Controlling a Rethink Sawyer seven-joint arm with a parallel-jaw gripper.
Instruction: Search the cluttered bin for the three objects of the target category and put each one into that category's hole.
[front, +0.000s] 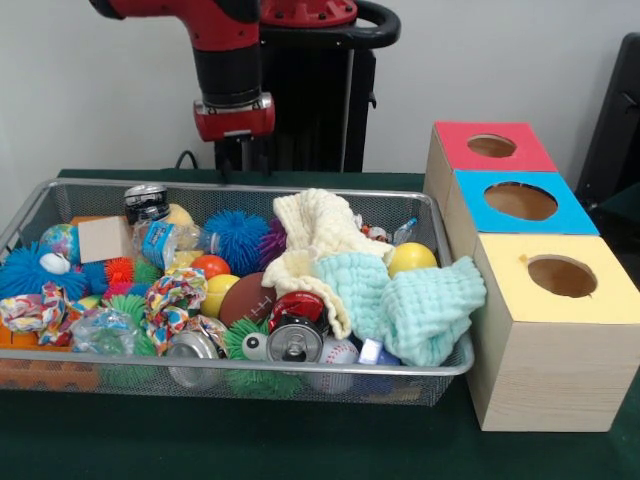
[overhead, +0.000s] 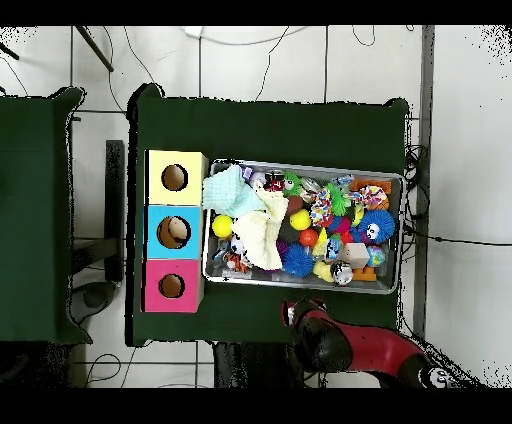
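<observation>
A wire mesh bin (front: 300, 372) is packed with toys. On top lie a cream cloth (front: 315, 235) and a mint cloth (front: 425, 300) that hangs over the right rim. Drink cans (front: 295, 342) rest near the front, and another can (front: 147, 200) stands at the back left. A yellow ball (front: 412, 258), a brown football (front: 245, 295) and a blue spiky ball (front: 238, 235) show among the clutter. My gripper (front: 243, 160) hangs empty above the bin's far rim, outside the bin. In the overhead view the arm (overhead: 320, 335) sits just off the bin's (overhead: 250, 283) lower edge.
Three wooden boxes with round holes stand in a row right of the bin: red (front: 490, 150) farthest, blue (front: 520, 200) in the middle, yellow (front: 560, 275) nearest. From above they line up as yellow (overhead: 174, 178), blue (overhead: 174, 232), red (overhead: 171, 286). Green cloth covers the table.
</observation>
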